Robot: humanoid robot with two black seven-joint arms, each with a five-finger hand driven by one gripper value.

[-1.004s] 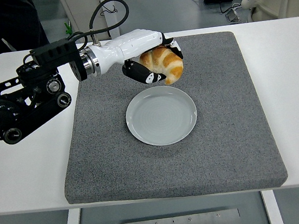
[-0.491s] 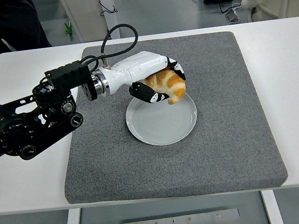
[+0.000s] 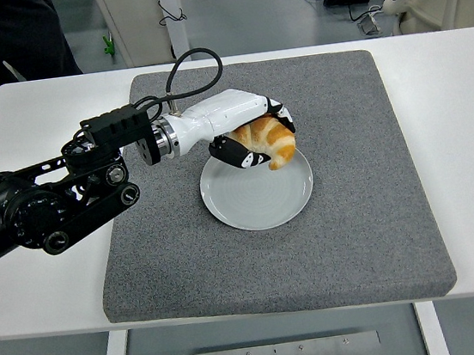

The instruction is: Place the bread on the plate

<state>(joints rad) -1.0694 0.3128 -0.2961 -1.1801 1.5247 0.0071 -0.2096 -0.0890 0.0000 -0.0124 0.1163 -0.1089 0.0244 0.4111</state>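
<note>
The bread, a golden croissant, sits in the curled fingers of the left hand, gripped from the side, over the far edge of the plate. The pale plate lies near the middle of the grey mat, which covers the centre of the white tabletop. A dark-clothed person stands beyond the far left corner.
</note>
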